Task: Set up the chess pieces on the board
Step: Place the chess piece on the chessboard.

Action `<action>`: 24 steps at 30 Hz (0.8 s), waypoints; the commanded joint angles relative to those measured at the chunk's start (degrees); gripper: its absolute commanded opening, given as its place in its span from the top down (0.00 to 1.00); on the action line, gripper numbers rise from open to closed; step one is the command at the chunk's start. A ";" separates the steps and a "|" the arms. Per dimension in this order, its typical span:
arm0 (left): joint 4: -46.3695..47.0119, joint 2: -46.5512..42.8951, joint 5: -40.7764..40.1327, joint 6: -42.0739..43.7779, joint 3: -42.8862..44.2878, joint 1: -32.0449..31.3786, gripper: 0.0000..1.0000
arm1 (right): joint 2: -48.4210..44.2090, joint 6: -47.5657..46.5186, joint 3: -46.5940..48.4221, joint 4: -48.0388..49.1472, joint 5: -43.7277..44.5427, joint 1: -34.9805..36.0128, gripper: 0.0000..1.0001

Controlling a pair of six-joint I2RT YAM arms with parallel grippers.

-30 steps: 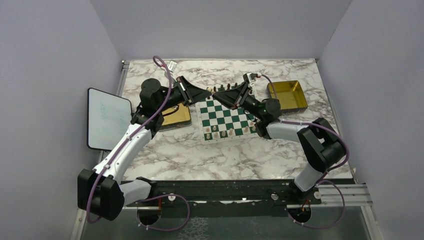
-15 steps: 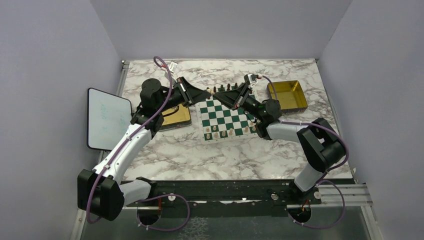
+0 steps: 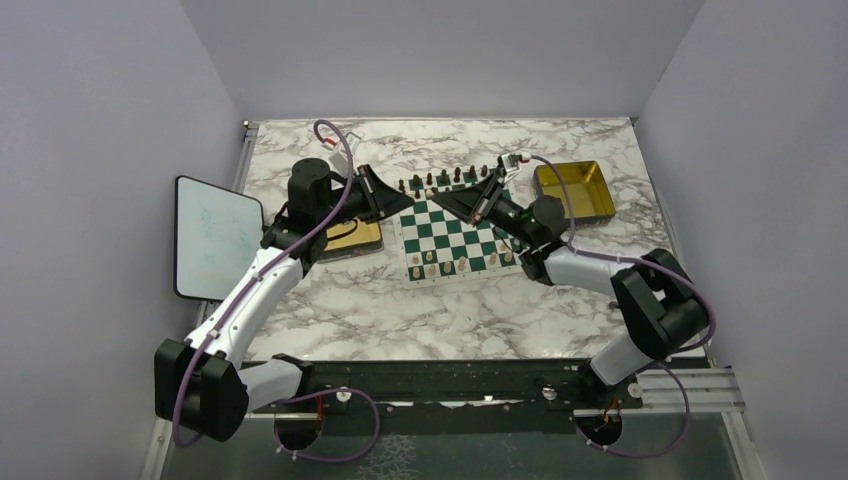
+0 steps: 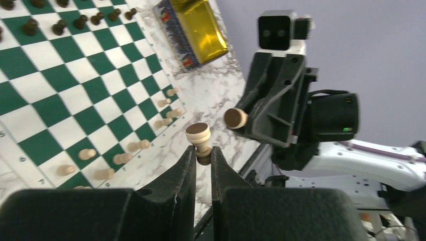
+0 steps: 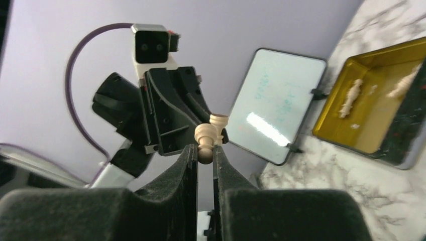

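One small cream wooden chess piece [image 4: 198, 134] in each gripper.
My left gripper [image 4: 203, 150] and right gripper [image 5: 205, 149] pinch tight; from above I cannot see the pieces.

Green/white board [image 3: 447, 236] flat; cream pcs [image 3: 440, 268] upright on near rows, 2 more aloft.

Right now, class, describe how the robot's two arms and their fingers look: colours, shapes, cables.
Both the left arm and right arm have white tube-like links between bulky black joints, each trailed by a looping purple cable. The fingers are matte black, tapering wedges. Each wrist carries a boxy white camera with a black face.
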 commanded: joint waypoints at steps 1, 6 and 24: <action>-9.40 -0.97 -6.34 11.73 3.05 -0.14 1.00 | -7.89 -16.89 0.46 -22.00 1.80 -0.85 0.99; -15.52 -1.39 -12.26 22.15 2.92 -0.14 1.00 | -15.11 -41.05 7.97 -57.33 9.77 -0.87 0.99; -17.07 -3.30 -14.04 37.75 -4.77 -0.14 1.00 | -1.53 -69.13 27.44 -106.29 30.45 -1.05 0.99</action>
